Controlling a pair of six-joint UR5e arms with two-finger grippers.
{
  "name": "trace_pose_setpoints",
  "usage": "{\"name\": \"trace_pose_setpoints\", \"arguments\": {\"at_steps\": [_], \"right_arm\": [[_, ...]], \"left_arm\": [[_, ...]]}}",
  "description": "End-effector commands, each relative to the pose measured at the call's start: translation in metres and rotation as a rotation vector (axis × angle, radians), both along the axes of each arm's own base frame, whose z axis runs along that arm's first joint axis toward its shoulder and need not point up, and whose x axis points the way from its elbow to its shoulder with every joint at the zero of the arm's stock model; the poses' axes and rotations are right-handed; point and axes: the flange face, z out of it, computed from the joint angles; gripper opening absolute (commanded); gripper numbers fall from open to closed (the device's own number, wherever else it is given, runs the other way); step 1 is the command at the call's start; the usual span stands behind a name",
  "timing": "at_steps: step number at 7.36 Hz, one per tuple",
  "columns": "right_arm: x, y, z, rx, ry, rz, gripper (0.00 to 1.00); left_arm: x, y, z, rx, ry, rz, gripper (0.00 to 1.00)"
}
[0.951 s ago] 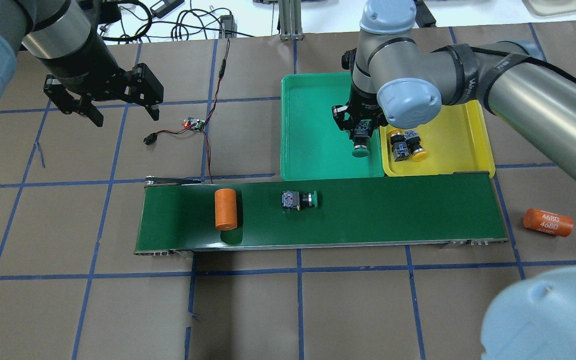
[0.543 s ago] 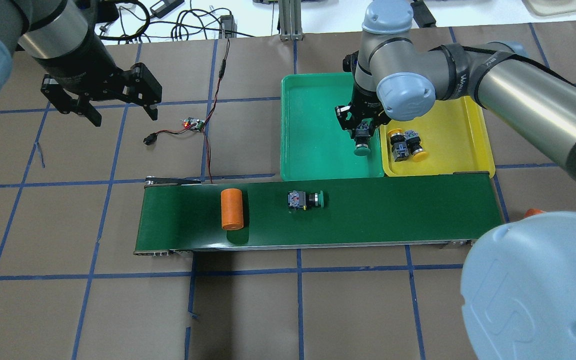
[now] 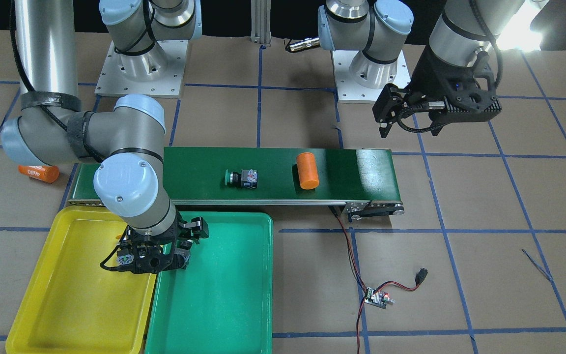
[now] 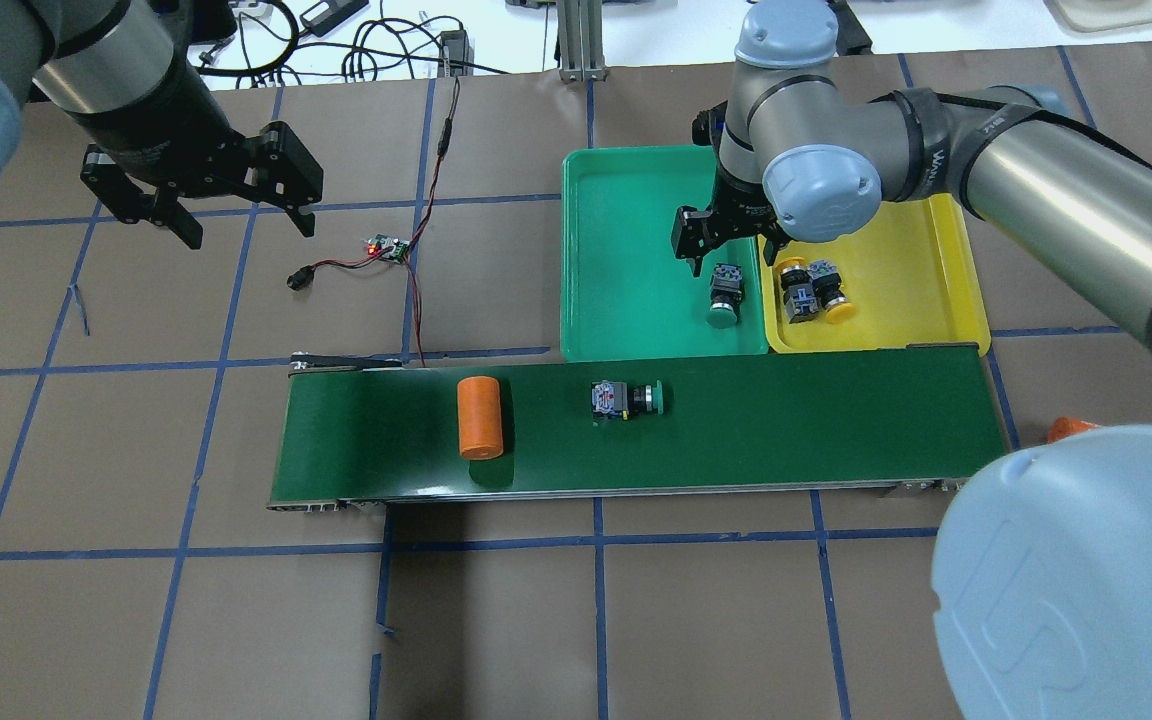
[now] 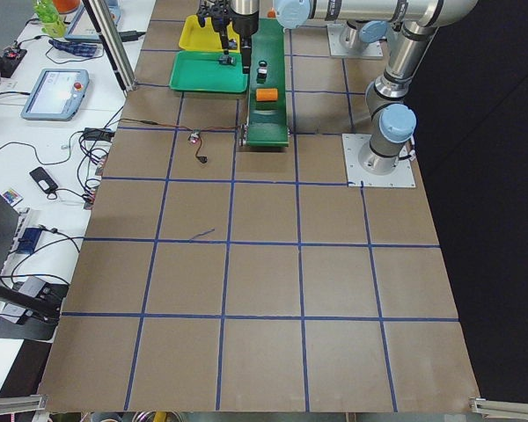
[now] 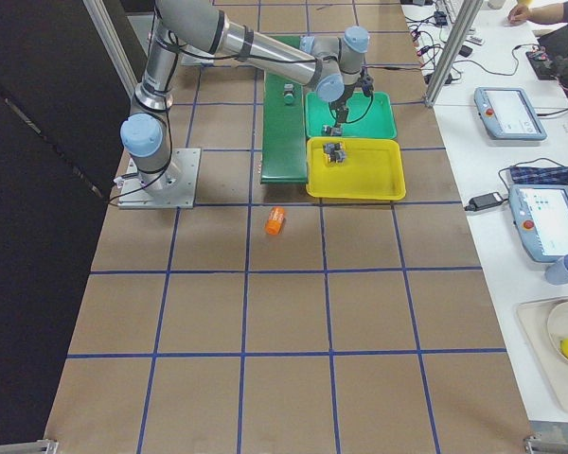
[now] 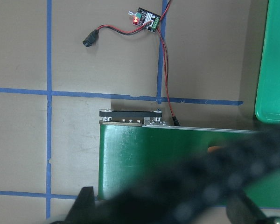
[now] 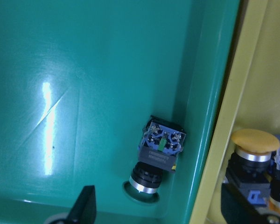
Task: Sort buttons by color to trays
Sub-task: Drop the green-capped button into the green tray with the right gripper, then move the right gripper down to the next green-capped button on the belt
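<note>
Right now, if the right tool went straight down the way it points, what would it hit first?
Probably the green button lying in the green tray, just beneath the open right tool; depth is unclear.

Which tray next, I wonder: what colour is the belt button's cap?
The button is green-capped; overhead view shows it best.

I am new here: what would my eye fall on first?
The bright green tray and yellow tray sit side by side beside the dark conveyor belt. The right gripper hangs with open jaws over a green button lying in the green tray; an orange cylinder and another green button lie on the belt.
</note>
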Motion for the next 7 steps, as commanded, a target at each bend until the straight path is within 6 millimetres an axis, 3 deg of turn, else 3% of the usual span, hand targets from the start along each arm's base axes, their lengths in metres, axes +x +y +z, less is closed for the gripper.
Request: {"name": "trace_pose_setpoints", "arguments": {"at_steps": [1,3,5,7], "right_arm": [[-0.005,0.019,0.023,0.014,-0.001,0.231,0.95],[-0.007,0.050,0.040,0.059,-0.017,0.382,1.00],[-0.003,0.081,0.033,0.077,-0.042,0.497,1.00],[0.007,0.093,0.032,0.082,-0.042,0.481,1.00]], "left_arm": [[0.001,-0.002,-0.001,-0.004,0.000,0.001,1.00],[0.003,-0.003,-0.003,0.004,-0.002,0.006,1.00],[0.003,-0.004,-0.004,0.004,-0.002,0.006,1.00],[0.003,-0.004,-0.004,0.005,0.000,0.007,1.00]]}}
